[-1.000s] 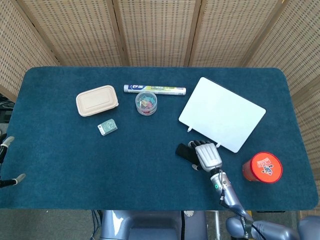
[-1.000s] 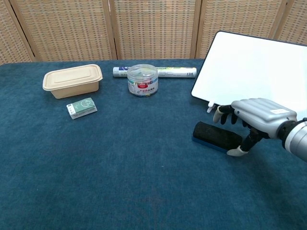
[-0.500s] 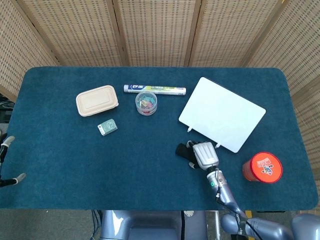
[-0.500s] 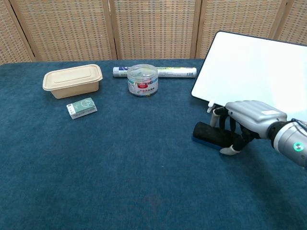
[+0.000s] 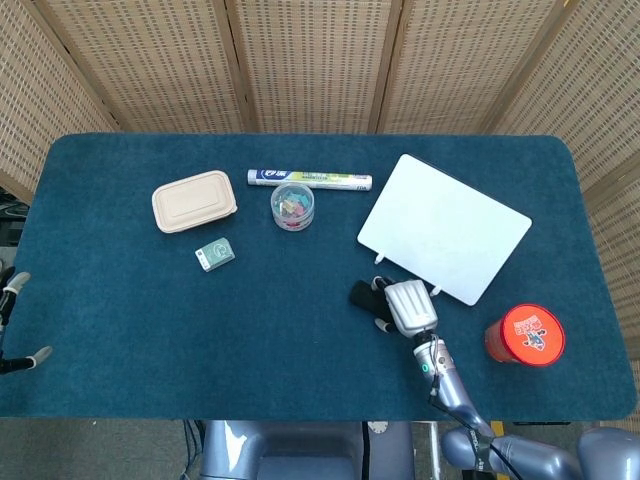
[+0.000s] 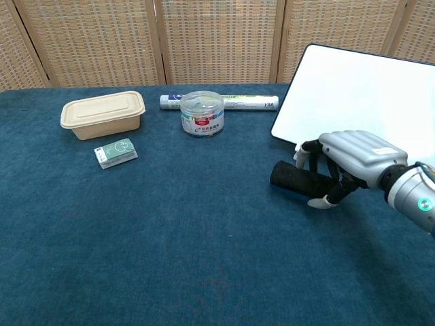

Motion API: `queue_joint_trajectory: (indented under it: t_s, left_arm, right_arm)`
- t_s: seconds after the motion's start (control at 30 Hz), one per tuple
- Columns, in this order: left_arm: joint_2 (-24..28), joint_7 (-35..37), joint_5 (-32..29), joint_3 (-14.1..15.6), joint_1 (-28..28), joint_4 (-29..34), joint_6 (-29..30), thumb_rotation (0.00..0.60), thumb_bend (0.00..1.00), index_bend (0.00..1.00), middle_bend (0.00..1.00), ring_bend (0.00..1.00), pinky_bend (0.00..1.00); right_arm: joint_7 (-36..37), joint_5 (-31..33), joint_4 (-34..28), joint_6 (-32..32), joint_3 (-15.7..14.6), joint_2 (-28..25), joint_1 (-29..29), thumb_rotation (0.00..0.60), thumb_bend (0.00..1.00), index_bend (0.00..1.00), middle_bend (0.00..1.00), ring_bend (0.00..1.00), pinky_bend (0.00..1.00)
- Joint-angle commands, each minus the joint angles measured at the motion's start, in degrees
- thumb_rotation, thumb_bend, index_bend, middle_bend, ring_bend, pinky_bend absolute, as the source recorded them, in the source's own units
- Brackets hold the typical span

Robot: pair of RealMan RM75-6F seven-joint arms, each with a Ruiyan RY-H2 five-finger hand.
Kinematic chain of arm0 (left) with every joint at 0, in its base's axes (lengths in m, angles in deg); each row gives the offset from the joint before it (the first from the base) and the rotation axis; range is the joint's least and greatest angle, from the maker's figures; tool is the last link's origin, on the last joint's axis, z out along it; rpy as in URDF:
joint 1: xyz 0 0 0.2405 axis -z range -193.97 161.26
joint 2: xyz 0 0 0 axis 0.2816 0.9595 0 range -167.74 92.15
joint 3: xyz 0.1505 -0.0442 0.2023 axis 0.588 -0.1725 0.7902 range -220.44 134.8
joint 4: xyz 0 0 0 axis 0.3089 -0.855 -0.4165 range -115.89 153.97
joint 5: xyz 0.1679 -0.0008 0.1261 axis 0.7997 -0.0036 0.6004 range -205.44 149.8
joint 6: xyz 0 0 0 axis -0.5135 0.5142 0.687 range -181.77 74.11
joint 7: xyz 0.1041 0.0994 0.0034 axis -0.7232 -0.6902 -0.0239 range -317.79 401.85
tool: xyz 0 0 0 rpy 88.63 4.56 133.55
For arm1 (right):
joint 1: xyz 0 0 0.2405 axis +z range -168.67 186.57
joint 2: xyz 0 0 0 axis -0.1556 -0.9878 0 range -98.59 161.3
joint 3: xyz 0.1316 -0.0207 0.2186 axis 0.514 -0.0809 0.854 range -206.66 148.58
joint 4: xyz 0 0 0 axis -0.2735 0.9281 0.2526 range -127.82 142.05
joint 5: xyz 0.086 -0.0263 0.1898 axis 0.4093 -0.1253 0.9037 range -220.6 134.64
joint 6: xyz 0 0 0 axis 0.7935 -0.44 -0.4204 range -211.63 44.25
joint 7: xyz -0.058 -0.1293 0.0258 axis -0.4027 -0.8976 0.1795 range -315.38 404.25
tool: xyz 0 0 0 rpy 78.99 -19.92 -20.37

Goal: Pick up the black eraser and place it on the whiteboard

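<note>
The black eraser [image 5: 361,295] [image 6: 291,176] is in the grip of my right hand [image 5: 408,306] [image 6: 350,157], whose fingers wrap over its right end. In the chest view the eraser looks raised a little off the blue cloth, its left end sticking out free. The whiteboard [image 5: 445,225] [image 6: 353,95] lies tilted just behind and to the right of the hand, its near corner close to the fingers. Only the fingertips of my left hand [image 5: 14,300] show at the far left edge of the head view, spread apart with nothing between them.
A red-lidded can [image 5: 525,335] stands right of the hand near the front edge. Further left are a clear jar [image 5: 293,206], a foil roll [image 5: 310,180], a beige lunch box [image 5: 194,200] and a small green box [image 5: 214,255].
My right hand has closed around the eraser and raised it slightly off the cloth, drawing it a little toward the whiteboard. The left hand has stayed put.
</note>
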Motion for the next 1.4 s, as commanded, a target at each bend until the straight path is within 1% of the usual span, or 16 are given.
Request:
queue_joint_trajectory:
  t_s: [0.03, 0.2, 0.3, 0.4, 0.53, 0.63, 0.8, 0.97, 1.17, 1.2, 1.23, 1.27, 1.3, 1.33, 1.37, 1.4]
  left_arm:
    - [-0.05, -0.10, -0.04, 0.01, 0.01, 0.02, -0.01, 0.600, 0.00, 0.00, 0.00, 0.00, 0.00]
    - [-0.07, -0.22, -0.12, -0.01, 0.05, 0.07, -0.04, 0.600, 0.00, 0.00, 0.00, 0.00, 0.00]
    - [-0.09, -0.22, -0.04, 0.05, 0.04, 0.06, -0.03, 0.600, 0.00, 0.00, 0.00, 0.00, 0.00]
    - [-0.09, -0.30, -0.01, 0.06, 0.05, 0.11, 0.00, 0.600, 0.00, 0.00, 0.00, 0.00, 0.00]
    - [-0.15, -0.41, -0.08, 0.06, 0.07, 0.11, -0.02, 0.600, 0.00, 0.00, 0.00, 0.00, 0.00]
    - [-0.24, -0.71, -0.31, 0.00, 0.22, 0.17, -0.21, 0.600, 0.00, 0.00, 0.00, 0.00, 0.00]
    - [-0.42, -1.46, -0.98, -0.14, 0.55, 0.30, -0.72, 0.600, 0.00, 0.00, 0.00, 0.00, 0.00]
    - [-0.51, -1.89, -1.67, -0.34, 0.79, 0.42, -1.04, 0.600, 0.00, 0.00, 0.00, 0.00, 0.00]
    - [-0.60, -2.27, -2.46, -0.56, 1.11, 0.43, -1.51, 0.600, 0.00, 0.00, 0.00, 0.00, 0.00]
    - [-0.63, -2.35, -2.52, -0.59, 1.13, 0.46, -1.51, 0.600, 0.00, 0.00, 0.00, 0.00, 0.00]
    - [-0.64, -2.42, -2.57, -0.60, 1.15, 0.47, -1.50, 0.600, 0.00, 0.00, 0.00, 0.00, 0.00]
    - [-0.65, -2.45, -2.61, -0.60, 1.17, 0.51, -1.53, 0.600, 0.00, 0.00, 0.00, 0.00, 0.00]
    - [-0.64, -2.49, -2.63, -0.60, 1.18, 0.53, -1.54, 0.600, 0.00, 0.00, 0.00, 0.00, 0.00]
    - [-0.63, -2.52, -2.69, -0.61, 1.19, 0.54, -1.54, 0.600, 0.00, 0.00, 0.00, 0.00, 0.00]
    - [-0.65, -2.54, -2.74, -0.63, 1.20, 0.55, -1.53, 0.600, 0.00, 0.00, 0.00, 0.00, 0.00]
    - [-0.65, -2.56, -2.80, -0.64, 1.21, 0.54, -1.53, 0.600, 0.00, 0.00, 0.00, 0.00, 0.00]
  right_arm:
    - [1.35, -2.78, -1.55, -1.98, -0.44, -1.22, -0.12, 0.600, 0.43, 0.53, 0.61, 0.62, 0.59]
    - [2.22, -7.70, -3.45, -6.24, 0.82, -3.65, 0.48, 0.600, 0.44, 0.53, 0.61, 0.62, 0.59]
    - [2.40, -9.65, -1.56, -8.76, 3.55, -4.71, 1.80, 0.600, 0.44, 0.53, 0.61, 0.62, 0.59]
    - [1.68, -10.54, 3.25, -10.16, 6.20, -4.87, 3.63, 0.600, 0.44, 0.53, 0.61, 0.62, 0.59]
    - [1.09, -10.73, 11.32, -10.31, 7.95, -4.27, 5.76, 0.600, 0.44, 0.53, 0.61, 0.62, 0.59]
    - [0.79, -10.55, 17.84, -9.43, 8.02, -3.29, 7.03, 0.600, 0.44, 0.53, 0.61, 0.62, 0.59]
    - [0.55, -9.81, 26.38, -7.49, 7.29, -1.11, 8.32, 0.600, 0.44, 0.53, 0.61, 0.62, 0.59]
    - [2.25, -7.07, 32.25, -5.04, 7.89, 1.53, 8.96, 0.600, 0.44, 0.53, 0.61, 0.62, 0.59]
    - [5.51, -6.56, 36.73, -5.47, 7.64, 3.73, 9.27, 0.600, 0.43, 0.53, 0.60, 0.62, 0.59]
    - [5.91, -6.42, 37.40, -5.58, 7.68, 4.09, 9.32, 0.600, 0.40, 0.51, 0.56, 0.59, 0.59]
    - [6.34, -6.20, 37.95, -5.45, 7.71, 4.40, 9.34, 0.600, 0.32, 0.44, 0.46, 0.48, 0.55]
    - [6.86, -5.99, 38.31, -5.25, 7.69, 4.61, 9.30, 0.600, 0.20, 0.33, 0.30, 0.31, 0.45]
    - [7.41, -5.73, 38.41, -4.84, 7.63, 4.70, 9.17, 0.600, 0.12, 0.24, 0.19, 0.19, 0.36]
    - [7.62, -5.30, 38.30, -4.07, 7.56, 4.64, 8.97, 0.600, 0.04, 0.13, 0.06, 0.06, 0.24]
    - [7.28, -4.77, 38.09, -3.51, 7.64, 4.53, 8.80, 0.600, 0.00, 0.07, 0.00, 0.00, 0.16]
    - [6.51, -4.12, 37.61, -3.36, 7.94, 4.43, 8.66, 0.600, 0.00, 0.05, 0.00, 0.00, 0.13]
